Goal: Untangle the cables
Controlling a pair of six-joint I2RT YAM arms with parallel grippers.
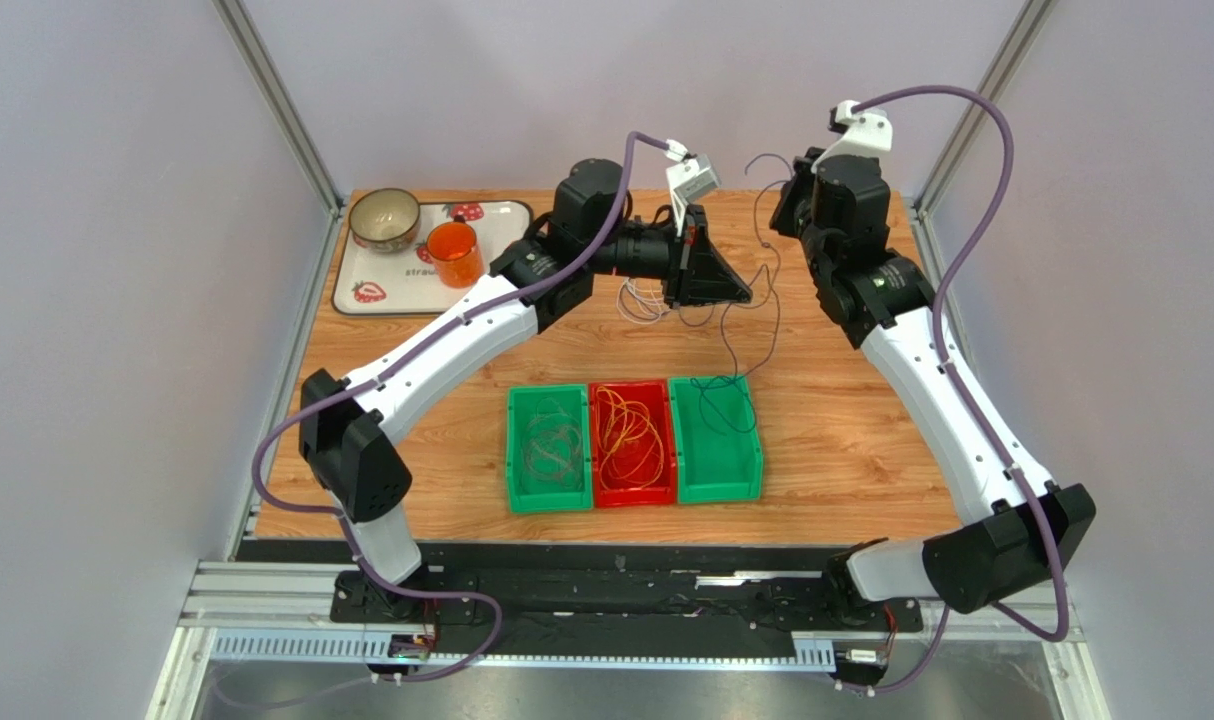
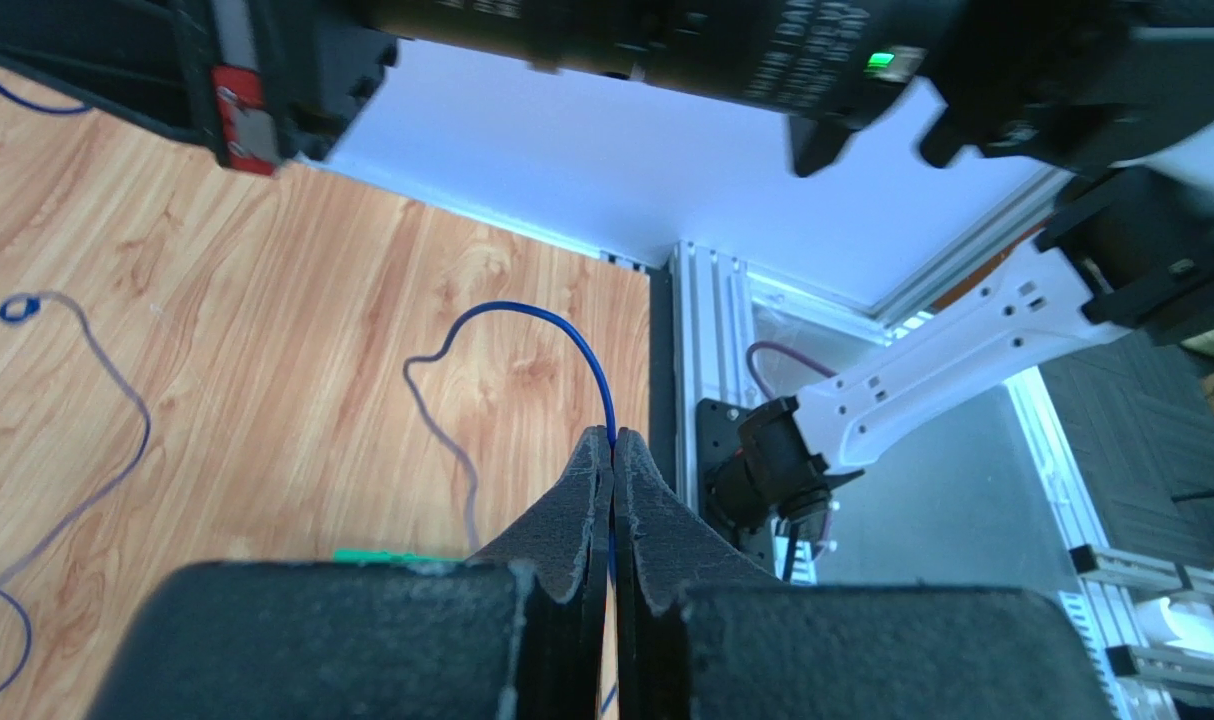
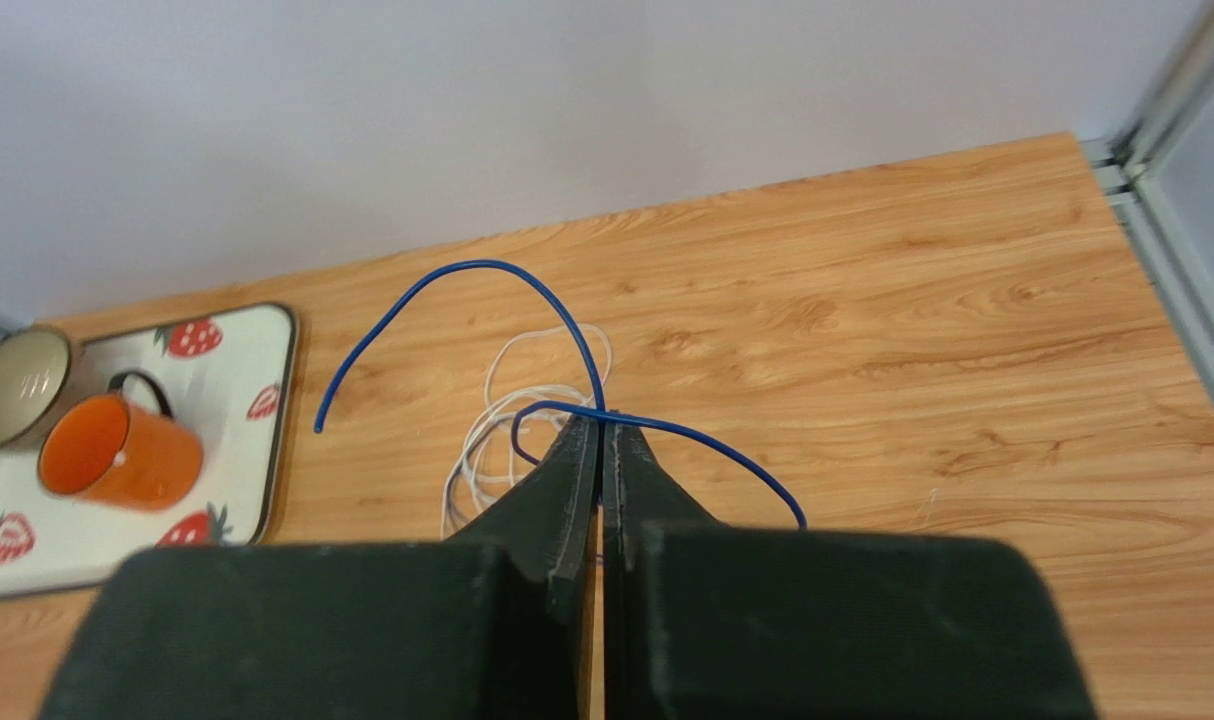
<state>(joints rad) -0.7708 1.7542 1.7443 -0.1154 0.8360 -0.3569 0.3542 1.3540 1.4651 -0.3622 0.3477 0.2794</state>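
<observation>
My left gripper [image 1: 745,288] is raised above the table's back middle, shut on a thin dark blue cable [image 2: 526,311] that arcs out of its fingertips [image 2: 613,453]. My right gripper [image 1: 780,195] is raised near the back right, shut on a blue cable [image 3: 463,270] that loops at its tip [image 3: 600,426]. A dark cable [image 1: 760,323] hangs between the grippers and trails toward the right green bin [image 1: 748,450]. A loose coil of white cables [image 3: 486,435] lies on the table under the grippers and also shows in the top view [image 1: 639,305].
Three bins stand at the front middle: a green one [image 1: 513,450] with grey-white cables, a red one [image 1: 633,497] with orange cables, and the right green one. A strawberry tray [image 1: 365,288] with a bowl [image 1: 383,219] and an orange cup [image 1: 453,252] is at the back left.
</observation>
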